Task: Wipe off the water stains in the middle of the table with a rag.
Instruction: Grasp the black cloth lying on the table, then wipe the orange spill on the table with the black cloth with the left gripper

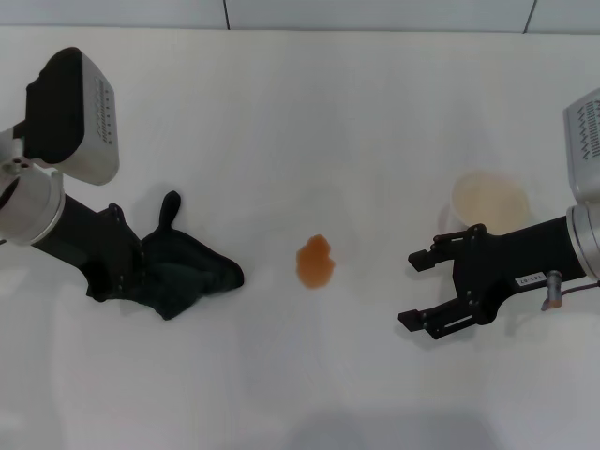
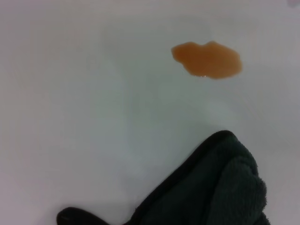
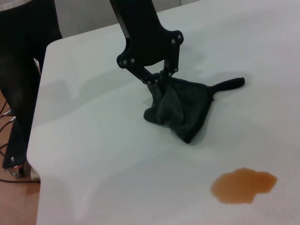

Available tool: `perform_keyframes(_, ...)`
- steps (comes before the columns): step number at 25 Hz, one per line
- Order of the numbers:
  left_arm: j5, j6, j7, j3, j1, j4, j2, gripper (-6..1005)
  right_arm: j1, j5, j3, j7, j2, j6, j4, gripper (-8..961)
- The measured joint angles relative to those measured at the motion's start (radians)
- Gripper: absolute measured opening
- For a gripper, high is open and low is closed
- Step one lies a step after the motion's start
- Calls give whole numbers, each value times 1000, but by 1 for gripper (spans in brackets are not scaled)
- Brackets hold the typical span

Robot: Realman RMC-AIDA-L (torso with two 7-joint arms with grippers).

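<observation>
One broad white table (image 1: 281, 112) fills the head view, and everything else sits on or over it. The left arm reaches in from the robot's left, and its left gripper (image 1: 141, 272) is down at the rag (image 1: 192, 272), the fingers pinched together on a bunched fold of the cloth, as the right wrist view shows. The right gripper (image 1: 422, 291) hovers at the robot's right side, its two black fingers spread apart with nothing between them. The rag is a dark grey cloth lying crumpled on the left part of the table, with a narrow tail corner pointing toward the far edge. A pale round cup stands on the table just beyond the right gripper. The water stains (image 1: 315, 262) form a small orange-brown blot with a lobed outline near the table's middle, between the rag and the right gripper, near the rag's rounded edge but clear of it.
</observation>
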Motion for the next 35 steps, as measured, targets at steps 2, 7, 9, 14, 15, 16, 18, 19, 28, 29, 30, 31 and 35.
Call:
perform_keyframes(2, 0, 0, -4, -1, 1, 0, -1, 76, 0, 0, 0, 0, 0, 0, 0, 844)
perform_keyframes(7, -43, -26, -55, -5, -11, 6, -2, 71, 0, 0, -3, -1, 1, -5, -2, 844)
perform_keyframes(9, -68, -57, -83, -2, -24, 3, -4, 73, 0, 0, -10, -2, 1, -4, -4, 843)
perform_keyframes(14, -109, -101, -156, 4, -105, -69, -8, 78, 0, 0, -27, -9, 1, 3, -7, 843)
perform_keyframes(15, -119, -121, -177, 8, -140, -112, -8, 79, 0, 0, -27, -11, 1, 3, -8, 843)
perform_keyframes(16, -122, -133, -187, 10, -161, -138, -8, 80, 0, 1, -27, -12, 1, 4, -8, 843)
perform_keyframes(18, -127, -170, -211, 21, -211, -212, -8, 82, 2, 2, -27, -13, 1, 4, -8, 843)
perform_keyframes(19, -127, -194, -222, 28, -233, -245, -9, 83, 7, 2, -28, -14, 1, 4, -6, 843)
perform_keyframes(28, -213, -326, -259, 161, -332, -419, -15, 92, 13, 9, -63, -15, 1, 3, -8, 843)
perform_keyframes(29, -237, -330, -262, 201, -333, -422, -16, 93, 13, 10, -64, -15, 1, 1, -9, 843)
perform_keyframes(30, -261, -333, -265, 235, -333, -421, -16, 94, 13, 11, -64, -15, 1, 0, -10, 843)
perform_keyframes(31, -283, -334, -270, 268, -331, -420, -17, 95, 13, 11, -64, -15, 1, 0, -10, 843)
perform_keyframes(35, -370, -329, -287, 392, -329, -413, -18, 99, 14, 11, -65, -15, 1, -2, -10, 843)
